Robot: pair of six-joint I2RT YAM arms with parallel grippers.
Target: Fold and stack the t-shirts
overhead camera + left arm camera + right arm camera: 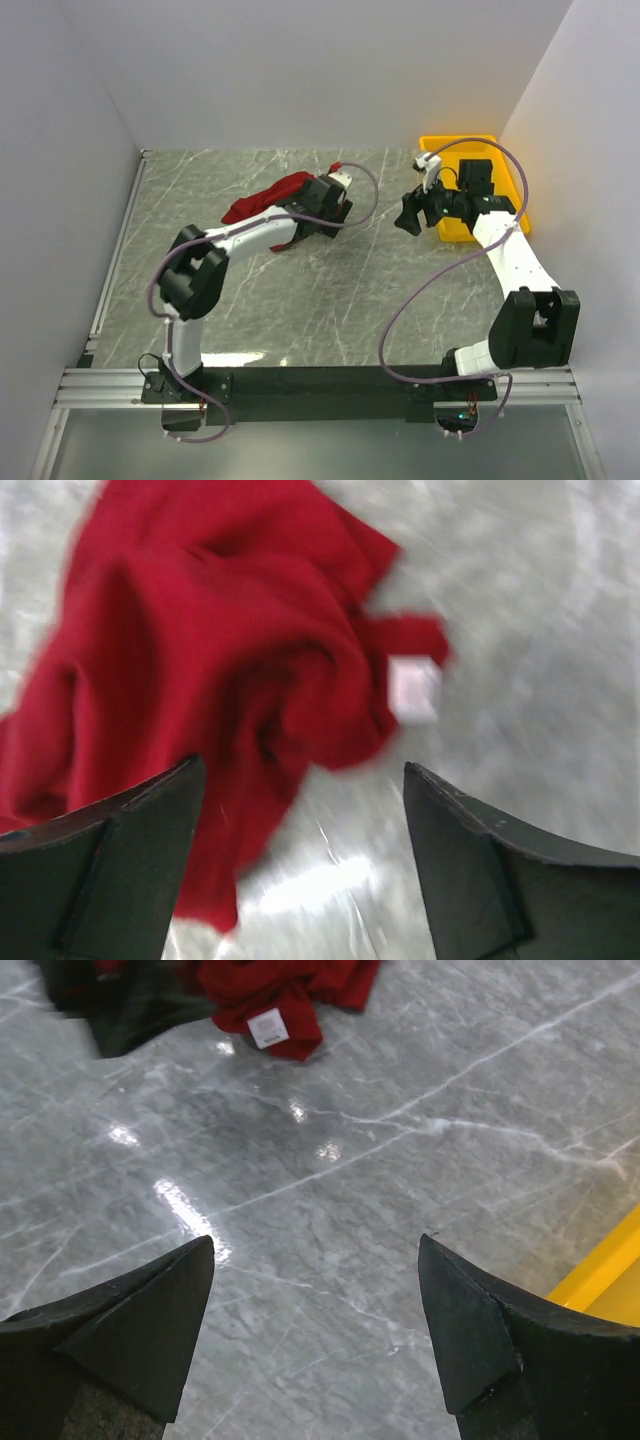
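Free table (330,290) stretches between t-shirt (265,197) and yellow tray (447,143).

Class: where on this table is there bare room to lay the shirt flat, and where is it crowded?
Bare: the wide middle of the table, between left arm and right arm, nearer than the red shirt; also the far left corner. Crowded: around the shirt at the left gripper, and the far right corner with the yellow tray and right gripper.

Bright, even light is washing the marble table (330,290). White glare patches are glinting just beside the red t-shirt (200,630), which is blurring heavily in the left wrist view.
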